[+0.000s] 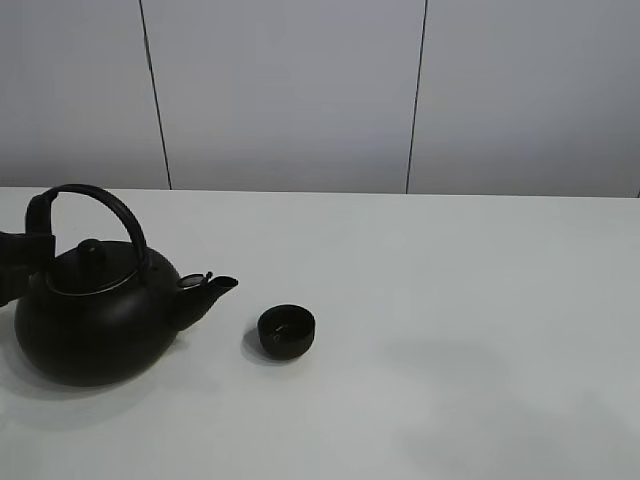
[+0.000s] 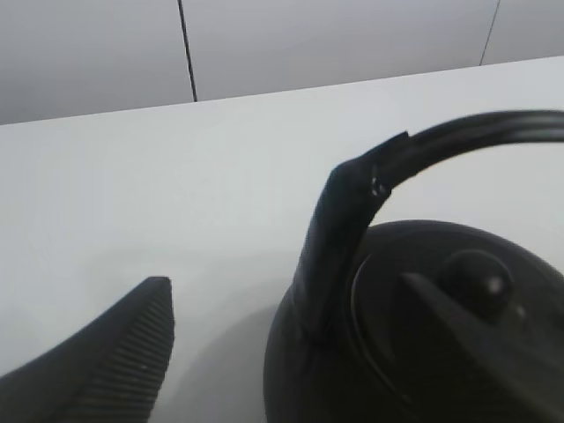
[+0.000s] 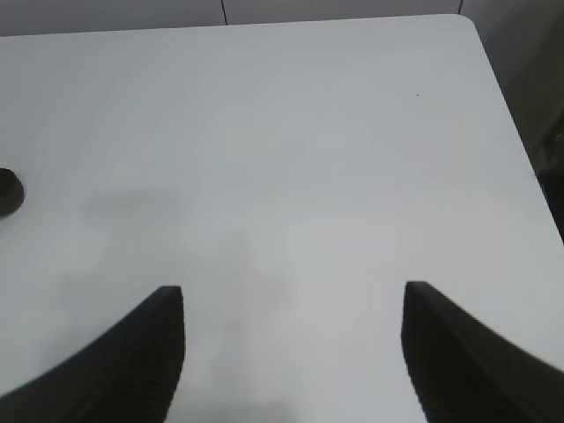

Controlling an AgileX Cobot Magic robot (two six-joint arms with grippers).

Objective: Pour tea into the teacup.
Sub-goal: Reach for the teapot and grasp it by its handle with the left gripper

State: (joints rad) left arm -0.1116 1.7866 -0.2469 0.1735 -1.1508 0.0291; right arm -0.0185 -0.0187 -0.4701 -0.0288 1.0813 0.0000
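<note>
Teacup (image 1: 287, 330) is sitting upright on the counter (image 1: 450, 300), just off the spout (image 1: 222, 285) of the kettle (image 1: 95, 320), not touching it. Your left pincer (image 2: 284, 284) is standing spread apart astride the kettle's handle (image 2: 339, 229), unclamped. Your right pincer (image 3: 293, 289) is hanging spread apart above the counter, well away from the teacup.
</note>
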